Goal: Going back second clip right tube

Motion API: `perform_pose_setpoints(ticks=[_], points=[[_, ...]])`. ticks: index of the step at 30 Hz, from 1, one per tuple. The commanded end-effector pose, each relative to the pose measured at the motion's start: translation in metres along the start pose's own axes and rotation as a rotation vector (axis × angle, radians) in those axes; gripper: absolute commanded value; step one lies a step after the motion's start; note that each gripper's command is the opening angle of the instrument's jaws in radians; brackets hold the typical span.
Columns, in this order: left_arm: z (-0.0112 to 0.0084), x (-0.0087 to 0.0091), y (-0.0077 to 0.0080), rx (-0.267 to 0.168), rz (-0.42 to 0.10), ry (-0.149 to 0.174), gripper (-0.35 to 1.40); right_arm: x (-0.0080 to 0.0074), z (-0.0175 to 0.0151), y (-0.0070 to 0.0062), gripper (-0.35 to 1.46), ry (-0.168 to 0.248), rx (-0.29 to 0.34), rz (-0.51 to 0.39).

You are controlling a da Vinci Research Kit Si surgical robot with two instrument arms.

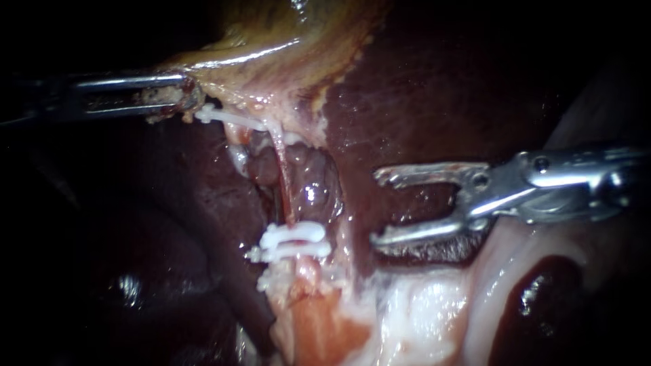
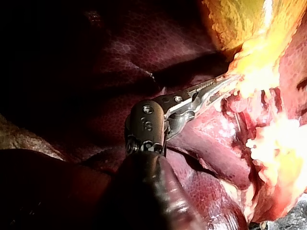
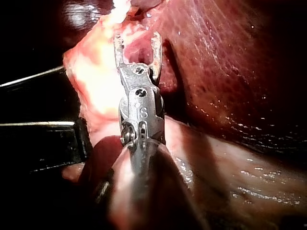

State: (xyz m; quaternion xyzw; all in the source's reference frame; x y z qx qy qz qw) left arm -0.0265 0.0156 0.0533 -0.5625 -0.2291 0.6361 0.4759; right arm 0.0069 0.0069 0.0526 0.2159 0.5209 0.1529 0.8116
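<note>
In the endoscope view the left instrument (image 1: 173, 95) is reaching in from the left, and its pincer is clamping together on the pale lower edge of the yellowish gallbladder (image 1: 271, 34). The left wrist view is showing the same grip, with both halves of the pincer lying nearly together on bright yellow-white tissue.

A thin pink tube (image 1: 283, 176) is running down from that held edge. Across its lower end 2 white clips (image 1: 296, 234) are sitting, 1 just under the other and both lying crosswise. Whether this is the right tube cannot be told. Below the clips, pale and orange tissue is spreading out.

The right instrument (image 1: 380, 207) is coming in from the right, and its pincer is standing wide apart, holding nothing. It is hovering over the dark red liver (image 1: 434, 88), beside the clips and apart from them, with its tips pointing toward the tube. In the right wrist view the pincer is gaping too, with nothing between its 2 tips and wet pink tissue lying ahead of it.
</note>
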Motion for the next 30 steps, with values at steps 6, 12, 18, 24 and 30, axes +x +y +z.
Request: perform_pose_setpoints(ticks=[6,12,18,24,30], points=[[0.0012,-0.0011,0.0001,0.011,0.006,0.007,-0.35,-0.0006,-0.0012,-0.0002,0.5,0.0,0.002,-0.01],[0.0036,-0.0026,0.0003,-0.001,0.014,-0.003,-0.35,-0.0006,-0.0014,-0.0005,0.5,0.0,0.004,-0.011],[0.0055,-0.004,0.0005,-0.007,0.023,-0.016,-0.35,-0.0006,-0.0013,-0.0005,0.5,0.0,0.003,-0.011],[0.0056,-0.0042,0.0004,-0.009,0.024,-0.017,-0.35,-0.0006,-0.0013,-0.0005,0.5,0.0,0.003,-0.011],[0.0051,-0.004,0.0004,-0.013,0.022,-0.019,-0.35,-0.0004,-0.0013,-0.0007,0.5,-0.001,0.009,-0.016]])
